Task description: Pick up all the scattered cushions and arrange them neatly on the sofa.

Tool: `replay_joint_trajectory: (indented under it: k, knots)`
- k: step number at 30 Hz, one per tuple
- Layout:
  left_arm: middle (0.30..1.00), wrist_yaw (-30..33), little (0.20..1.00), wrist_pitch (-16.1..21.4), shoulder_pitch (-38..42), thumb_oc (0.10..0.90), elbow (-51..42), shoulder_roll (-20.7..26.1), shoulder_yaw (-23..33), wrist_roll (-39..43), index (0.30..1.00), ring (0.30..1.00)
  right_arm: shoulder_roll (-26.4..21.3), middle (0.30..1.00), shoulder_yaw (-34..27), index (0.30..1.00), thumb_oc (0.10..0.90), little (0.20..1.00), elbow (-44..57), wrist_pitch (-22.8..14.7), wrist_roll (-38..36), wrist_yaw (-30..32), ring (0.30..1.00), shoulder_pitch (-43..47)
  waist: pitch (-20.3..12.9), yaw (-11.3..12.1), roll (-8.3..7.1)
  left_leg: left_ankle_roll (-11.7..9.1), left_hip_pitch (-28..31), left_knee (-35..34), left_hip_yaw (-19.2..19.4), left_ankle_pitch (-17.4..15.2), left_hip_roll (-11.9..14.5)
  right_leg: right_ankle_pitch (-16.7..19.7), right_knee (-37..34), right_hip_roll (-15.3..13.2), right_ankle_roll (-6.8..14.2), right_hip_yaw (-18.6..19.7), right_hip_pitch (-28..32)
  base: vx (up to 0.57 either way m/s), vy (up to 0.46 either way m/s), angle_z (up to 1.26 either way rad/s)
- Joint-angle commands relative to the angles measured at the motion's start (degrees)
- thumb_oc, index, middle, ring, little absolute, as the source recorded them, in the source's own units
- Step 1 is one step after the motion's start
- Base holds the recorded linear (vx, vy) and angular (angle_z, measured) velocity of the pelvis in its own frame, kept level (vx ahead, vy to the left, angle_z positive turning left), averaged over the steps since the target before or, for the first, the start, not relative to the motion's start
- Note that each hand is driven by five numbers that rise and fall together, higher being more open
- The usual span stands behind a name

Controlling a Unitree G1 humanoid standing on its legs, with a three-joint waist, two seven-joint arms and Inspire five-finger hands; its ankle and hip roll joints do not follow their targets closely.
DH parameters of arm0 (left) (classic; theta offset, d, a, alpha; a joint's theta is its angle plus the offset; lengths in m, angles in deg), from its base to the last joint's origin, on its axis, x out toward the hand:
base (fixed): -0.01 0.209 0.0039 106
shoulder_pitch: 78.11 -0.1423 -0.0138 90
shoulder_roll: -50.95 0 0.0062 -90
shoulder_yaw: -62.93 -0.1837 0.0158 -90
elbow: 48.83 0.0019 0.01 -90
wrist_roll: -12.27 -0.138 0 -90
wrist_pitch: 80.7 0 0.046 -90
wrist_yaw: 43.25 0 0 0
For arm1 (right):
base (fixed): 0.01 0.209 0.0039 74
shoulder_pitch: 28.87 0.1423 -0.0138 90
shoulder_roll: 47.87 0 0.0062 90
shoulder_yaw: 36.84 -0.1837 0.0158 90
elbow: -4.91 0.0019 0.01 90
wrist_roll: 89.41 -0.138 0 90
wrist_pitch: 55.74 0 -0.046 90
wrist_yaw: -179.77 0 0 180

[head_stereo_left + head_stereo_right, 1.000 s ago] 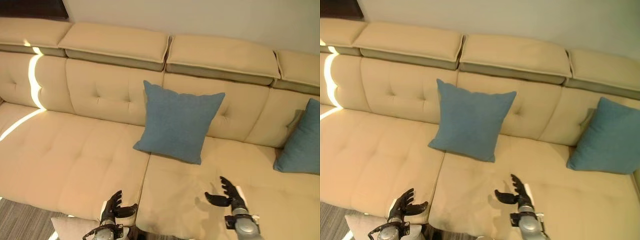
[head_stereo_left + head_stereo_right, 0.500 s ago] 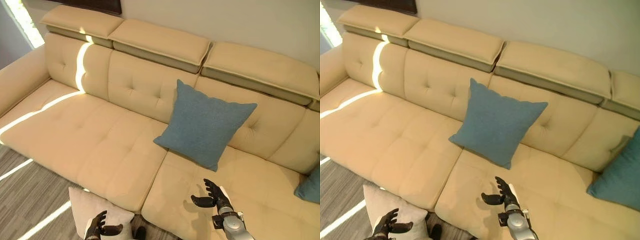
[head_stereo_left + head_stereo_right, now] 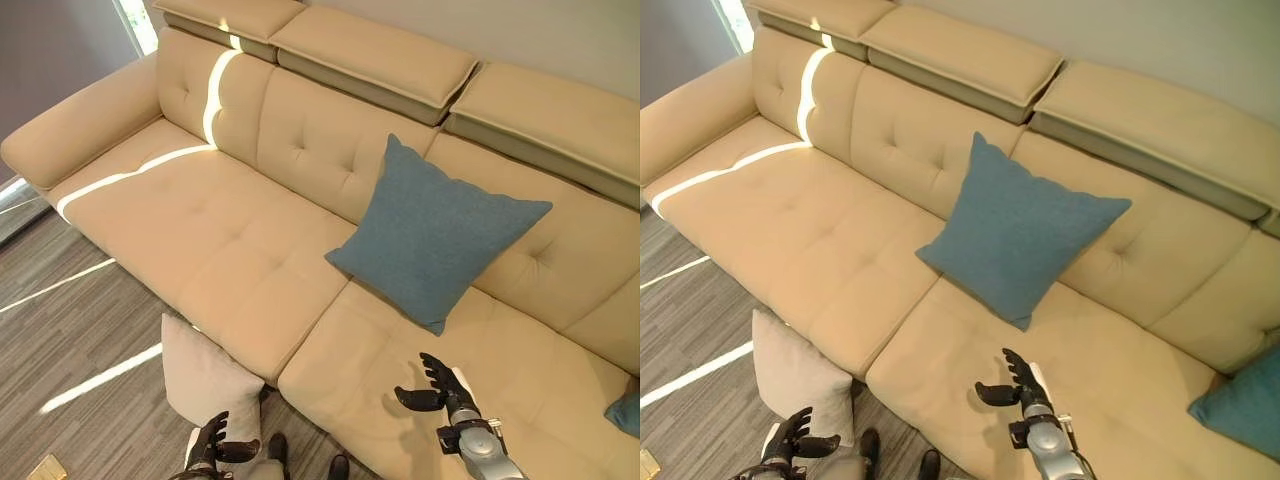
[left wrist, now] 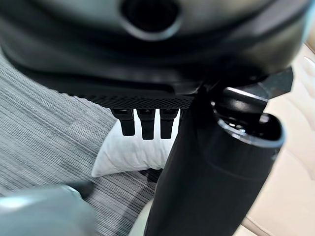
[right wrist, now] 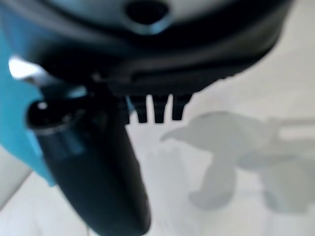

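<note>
A pale cream cushion [image 3: 205,378] leans on the floor against the sofa's front; the left wrist view shows the cushion [image 4: 129,152] past the fingers. My left hand [image 3: 211,447] hovers just below it, open, touching nothing. A blue cushion [image 3: 435,233] stands upright against the backrest of the beige sofa [image 3: 200,230]. Another blue cushion [image 3: 1244,414] rests at the far right of the seat. My right hand [image 3: 437,387] floats open above the seat in front of the blue cushion [image 5: 17,113], holding nothing.
Grey striped carpet [image 3: 70,350] covers the floor to the left, crossed by bands of sunlight. The sofa's armrest [image 3: 70,125] rises at the far left. A small yellowish object [image 3: 45,470] lies on the carpet near the bottom left corner.
The camera has swung left and down, bringing the armrest, the carpet and the whole cream cushion into view. Both hands keep the same open pose.
</note>
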Motion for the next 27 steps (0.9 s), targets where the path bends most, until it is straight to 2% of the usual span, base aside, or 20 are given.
replay_joint_trajectory:
  k: [1, 4, 7, 10, 11, 12, 13, 14, 15, 18, 19, 20, 23, 25, 26, 27]
  knots:
    - [0.900, 0.95, 0.900, 1.85, -0.25, 0.800, -0.37, -0.81, -2.65, -0.77, 0.900, 0.900, -0.03, 0.900, -2.62, 0.900, 0.800, 0.900, 3.59, -3.19, -1.08, 1.33, 0.900, 0.06, -3.65, -0.02, -0.23, 0.51, 7.23, -7.88, 0.79, -5.09, -0.06, 4.66, 2.85, -6.33, 9.58, 4.22, -4.73, -0.02, 0.238, 0.24]
    - [0.900, 0.84, 0.900, 1.68, 0.47, 0.800, -0.26, -0.30, -3.18, -1.49, 0.900, 0.900, 0.65, 0.900, -2.80, 0.900, 0.800, 0.900, 3.20, -3.02, -0.81, 1.36, 0.900, 0.40, -3.90, -0.09, -0.19, 1.19, 7.29, -10.71, -1.01, -5.23, -1.98, 5.42, 4.63, -8.28, 10.38, 3.29, -5.04, -0.05, 0.277, 0.30]
    - [0.900, 0.65, 0.900, 1.39, 1.34, 0.800, 0.03, 1.44, -2.61, -2.22, 0.900, 0.900, 2.55, 0.900, -1.93, 0.900, 0.800, 0.900, 3.42, -2.52, -0.49, 1.22, 0.900, 1.84, -2.79, 0.93, -0.55, 2.99, 7.79, -12.09, -2.11, -5.58, -4.36, 6.25, 8.42, -10.82, 11.20, 3.31, -6.62, -0.10, 0.287, 0.37]
    - [0.900, 0.98, 0.900, 1.36, 1.47, 0.800, 0.99, 2.35, -1.30, -2.52, 0.900, 0.900, 3.34, 0.900, -0.73, 0.900, 0.800, 0.900, 2.91, -2.35, 0.35, 1.17, 0.900, 3.70, -2.21, 2.07, -0.46, 3.65, 7.80, -12.36, -1.70, -5.37, -4.71, 6.85, 10.87, -11.66, 11.58, 2.71, -7.83, -0.09, 0.188, 0.34]
    - [0.900, 0.85, 0.900, 1.37, 1.26, 0.800, 1.33, 2.75, -0.88, -2.66, 0.900, 0.900, 3.68, 0.900, -0.37, 0.900, 0.800, 0.900, 3.59, -2.38, 0.76, 1.03, 0.900, 3.91, -2.15, 2.34, -0.55, 3.83, 8.09, -12.87, -1.75, -5.14, -4.85, 7.03, 12.29, -11.41, 11.65, 2.97, -8.39, -0.01, 0.207, 0.19]
    - [0.900, 0.33, 0.900, 1.45, 1.03, 0.800, 1.69, 3.19, -0.84, -2.99, 0.900, 0.900, 3.78, 0.900, 0.12, 0.900, 0.800, 0.900, 4.38, -2.68, 0.43, 0.53, 0.900, 3.59, -2.08, 1.51, -1.01, 4.16, 9.10, -13.74, -2.83, -4.56, -5.69, 5.31, 12.79, -6.47, 10.83, 7.83, -8.66, 0.02, 0.132, 0.10]
    - [0.900, 0.33, 0.900, 1.45, 1.04, 0.800, 1.69, 3.20, -0.83, -2.99, 0.900, 0.900, 3.79, 0.900, 0.12, 0.900, 0.800, 0.900, 4.38, -2.67, 0.43, 0.53, 0.900, 3.60, -2.23, 1.45, -1.04, 4.17, 8.90, -13.76, -2.86, -4.43, -5.73, 5.42, 12.70, -6.51, 10.84, 7.80, -8.81, 0.04, 0.155, 0.23]
    - [0.900, 0.30, 0.900, 1.51, 0.73, 0.800, 1.49, 3.31, -0.83, -2.97, 0.900, 0.900, 3.65, 0.900, 0.26, 0.900, 0.800, 0.900, 4.42, -2.95, -0.08, 0.45, 0.900, 3.36, -2.48, 1.07, -1.24, 4.37, 9.10, -14.11, -3.73, -4.02, -6.60, 4.11, 11.92, -3.26, 10.70, 10.25, -8.66, 0.04, 0.108, 0.60]
    - [0.900, 0.15, 0.900, 1.46, 0.19, 0.800, 2.11, 3.14, -0.70, -2.96, 0.900, 0.900, 3.59, 0.900, 0.36, 0.900, 0.800, 0.900, 3.43, -3.30, -0.70, 0.61, 0.900, 3.43, -3.20, 1.23, -1.57, 4.55, 9.17, -15.11, -4.83, -3.49, -7.82, 3.29, 10.38, -0.89, 9.93, 10.43, -7.96, 0.04, 0.107, 0.79]
    - [0.900, -0.19, 0.900, 1.34, 0.12, 0.800, 2.80, 3.22, -0.58, -2.85, 0.900, 0.900, 3.99, 0.900, 0.74, 0.900, 0.800, 0.900, 2.27, -3.21, -1.30, 0.45, 0.900, 3.66, -3.55, 1.52, -1.72, 4.56, 9.56, -15.99, -5.74, -3.04, -8.58, 2.45, 8.75, 0.41, 9.34, 9.53, -7.40, 0.05, 0.024, 0.50]
    - [0.900, -0.24, 0.900, 1.44, 0.28, 0.800, 2.78, 3.23, -0.39, -2.82, 0.900, 0.900, 3.99, 0.900, 0.89, 0.900, 0.800, 0.900, 2.34, -3.37, -1.51, 0.37, 0.900, 3.86, -3.62, 1.54, -1.84, 4.47, 9.43, -15.68, -6.37, -2.94, -8.96, 2.51, 8.20, 0.61, 9.41, 10.13, -7.19, 0.09, -0.007, 0.20]
    - [0.900, -0.08, 0.900, 1.69, 0.55, 0.800, 2.90, 3.26, -0.54, -3.18, 0.900, 0.900, 3.87, 0.900, 0.97, 0.900, 0.800, 0.900, 2.55, -3.56, -1.82, 0.26, 0.900, 3.66, -3.55, 0.97, -1.86, 4.35, 9.64, -15.39, -7.16, -3.18, -9.34, 2.54, 8.20, 1.86, 9.31, 12.98, -7.15, 0.08, -0.009, 0.32]
    - [0.900, 0.17, 0.900, 1.97, 0.67, 0.800, 1.56, 2.83, -1.10, -2.75, 0.900, 0.900, 2.68, 0.900, 0.48, 0.900, 0.800, 0.900, 4.10, -3.66, -2.03, 0.31, 0.900, 3.34, -2.91, 0.96, -1.99, 3.01, 7.58, -10.13, -6.75, -4.62, -10.77, 3.63, 6.42, 0.54, 8.97, 12.80, -6.03, 0.05, 0.007, 0.75]
    - [0.900, 0.19, 0.900, 2.13, 0.86, 0.800, 0.40, 2.46, -1.85, -2.94, 0.900, 0.900, 2.00, 0.900, 0.09, 0.900, 0.800, 0.900, 4.41, -3.57, -2.14, 0.58, 0.900, 3.34, -2.21, 0.68, -1.78, 1.10, 4.72, -5.05, -4.02, -4.47, -10.09, 3.61, 5.19, -0.43, 8.92, 11.49, -4.83, -0.01, 0.036, 0.84]
    - [0.900, 0.36, 0.900, 2.02, 0.95, 0.800, 0.08, 2.37, -1.99, -2.76, 0.900, 0.900, 1.67, 0.900, 0.07, 0.900, 0.800, 0.900, 4.18, -3.61, -1.96, 0.89, 0.900, 3.71, -1.82, 0.74, -1.81, 0.26, 2.62, -2.26, -1.48, -4.19, -8.85, 3.53, 4.78, -1.13, 8.96, 10.76, -4.33, -0.03, 0.066, 0.93]
    - [0.900, 0.59, 0.900, 1.90, 0.85, 0.800, -0.16, 2.24, -1.94, -2.49, 0.900, 0.900, 1.59, 0.900, 0.02, 0.900, 0.800, 0.900, 4.09, -3.49, -1.92, 1.10, 0.900, 3.84, -1.65, 0.65, -2.05, 0.40, 1.73, -1.65, 1.41, -4.30, -6.88, 3.42, 4.53, -1.87, 9.03, 10.12, -3.91, 0.03, 0.107, 0.61]
